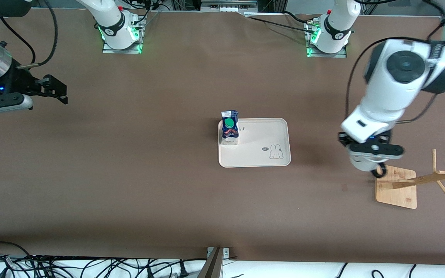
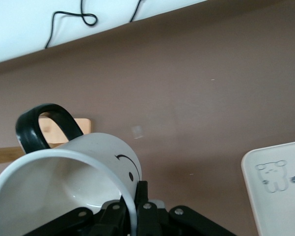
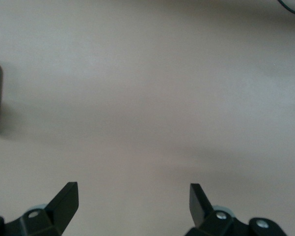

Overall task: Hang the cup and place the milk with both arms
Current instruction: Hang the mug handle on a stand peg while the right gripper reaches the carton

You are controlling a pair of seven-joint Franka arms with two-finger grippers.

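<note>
The white cup (image 1: 362, 163) with a black handle (image 1: 380, 172) hangs in my left gripper (image 1: 374, 170), over the table at the edge of the wooden rack's base (image 1: 398, 189). In the left wrist view the gripper (image 2: 135, 209) is shut on the rim of the cup (image 2: 95, 157), smiley side showing, with the handle (image 2: 41, 123) pointing away. The milk carton (image 1: 230, 127) stands upright on a corner of the beige tray (image 1: 261, 135). My right gripper (image 1: 57, 92) is open and empty over bare table at the right arm's end, and also shows in the right wrist view (image 3: 133, 196).
The wooden rack's pole (image 1: 431, 177) with its pegs leans over its base toward the left arm's end. The tray carries a bunny drawing (image 1: 276, 151); its corner shows in the left wrist view (image 2: 280, 191). Cables lie along the table edge nearest the front camera.
</note>
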